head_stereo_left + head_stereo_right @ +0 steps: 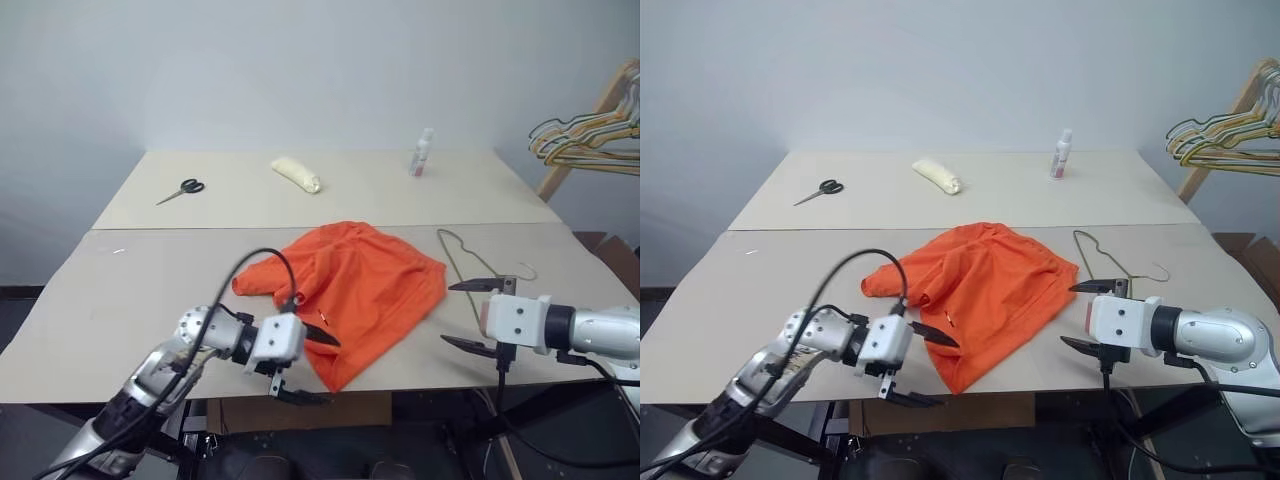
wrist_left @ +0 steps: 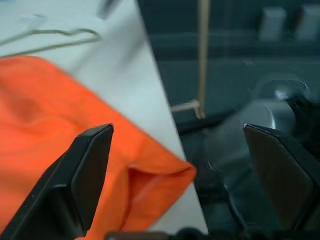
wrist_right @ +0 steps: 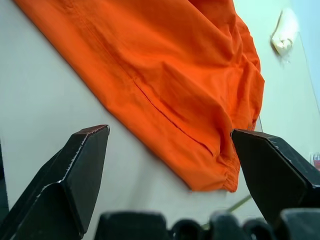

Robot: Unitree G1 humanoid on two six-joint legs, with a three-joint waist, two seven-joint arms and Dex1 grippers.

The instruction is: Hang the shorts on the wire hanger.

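Between both pincers, shorts (untouched)

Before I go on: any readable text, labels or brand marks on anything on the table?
None can be read.
Small bottle: its label is too small and blurred to read.
Orange shorts, wire hanger, scissors: no print visible.
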